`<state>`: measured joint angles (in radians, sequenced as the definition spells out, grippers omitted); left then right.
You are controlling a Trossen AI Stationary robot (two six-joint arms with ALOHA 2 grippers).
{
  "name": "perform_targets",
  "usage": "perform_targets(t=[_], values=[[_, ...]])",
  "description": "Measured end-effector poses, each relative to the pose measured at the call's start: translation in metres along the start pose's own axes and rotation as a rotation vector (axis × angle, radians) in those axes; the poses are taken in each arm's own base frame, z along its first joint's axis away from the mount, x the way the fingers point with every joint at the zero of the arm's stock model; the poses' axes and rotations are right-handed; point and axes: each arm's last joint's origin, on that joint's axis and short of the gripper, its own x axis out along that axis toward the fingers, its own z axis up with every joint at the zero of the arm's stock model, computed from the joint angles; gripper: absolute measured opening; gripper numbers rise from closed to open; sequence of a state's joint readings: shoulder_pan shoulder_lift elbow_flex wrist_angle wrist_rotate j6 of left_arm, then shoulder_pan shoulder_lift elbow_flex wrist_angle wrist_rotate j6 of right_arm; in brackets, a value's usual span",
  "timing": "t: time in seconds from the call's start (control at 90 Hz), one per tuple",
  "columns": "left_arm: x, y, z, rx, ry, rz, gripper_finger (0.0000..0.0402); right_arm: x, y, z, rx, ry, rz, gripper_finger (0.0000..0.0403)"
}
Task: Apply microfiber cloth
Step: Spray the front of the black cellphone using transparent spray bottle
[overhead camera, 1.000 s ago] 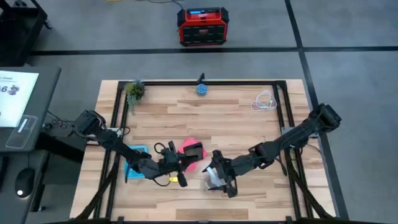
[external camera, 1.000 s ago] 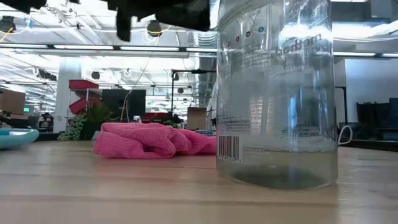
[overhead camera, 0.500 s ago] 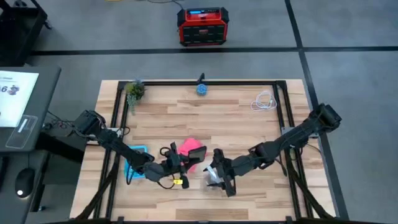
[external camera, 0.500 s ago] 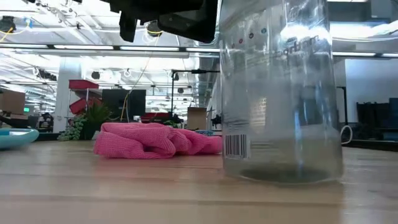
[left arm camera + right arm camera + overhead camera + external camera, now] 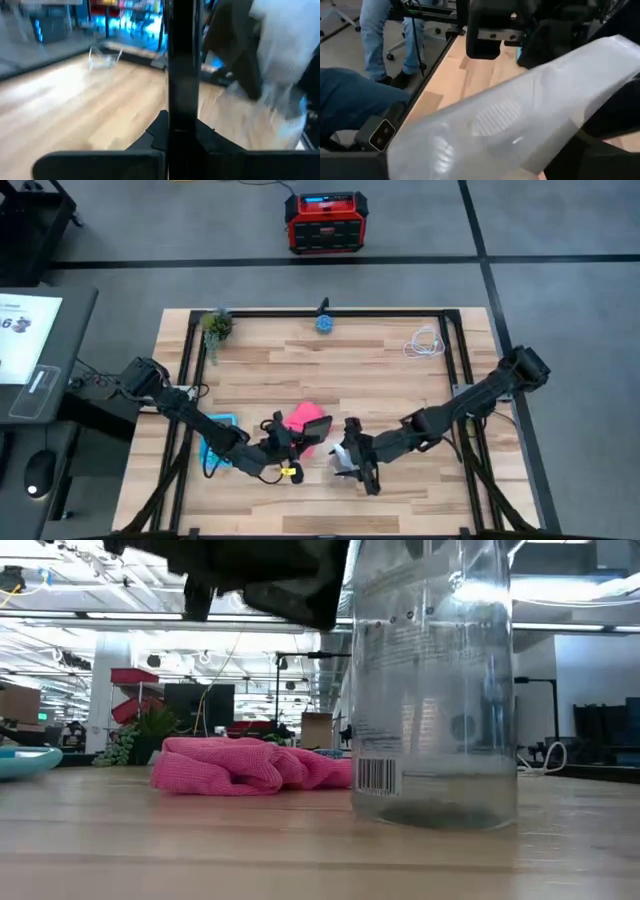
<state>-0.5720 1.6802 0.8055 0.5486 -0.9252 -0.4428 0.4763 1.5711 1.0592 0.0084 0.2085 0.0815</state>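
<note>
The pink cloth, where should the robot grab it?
Probably from above, at the raised fold along the top of the microfiber cloth. It lies crumpled on the table, so that ridge gives fingers something to pinch. Come from its open far side; the phone is above the right part.

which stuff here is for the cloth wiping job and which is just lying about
For the job:
- microfiber cloth, bunched on the table
- black phone, held by the left gripper
- clear spray bottle, held by the right gripper

Just lying about:
- light blue calculator
- small plant
- white cable
- red box
</note>
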Motion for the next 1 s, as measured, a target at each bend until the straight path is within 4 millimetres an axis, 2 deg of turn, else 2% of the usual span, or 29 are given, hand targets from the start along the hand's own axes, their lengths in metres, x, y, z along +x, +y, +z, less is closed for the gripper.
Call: perform_targets(t=[0.222, 0.411, 0.589, 0.744, 1.0], values=[[0.003, 0.024, -0.022, 0.007, 0.132, 0.200, 0.0009, -0.016, -0.005, -0.001, -0.016, 0.062, -0.070, 0.0235], [0.007, 0.037, -0.042, 0.086, 0.196, 0.263, 0.0009, -0.029, -0.011, -0.001, -0.040, 0.106, -0.181, 0.0235], [0.010, 0.043, -0.063, 0.050, 0.202, 0.297, 0.0009, -0.038, -0.015, -0.004, -0.064, 0.156, -0.260, 0.0235], [0.010, 0.044, -0.068, 0.025, 0.192, 0.309, 0.0009, -0.045, -0.017, -0.005, -0.071, 0.178, -0.258, 0.0235], [0.010, 0.043, -0.068, 0.042, 0.198, 0.294, 0.0009, -0.074, -0.023, 0.002, -0.063, 0.177, -0.256, 0.0235]])
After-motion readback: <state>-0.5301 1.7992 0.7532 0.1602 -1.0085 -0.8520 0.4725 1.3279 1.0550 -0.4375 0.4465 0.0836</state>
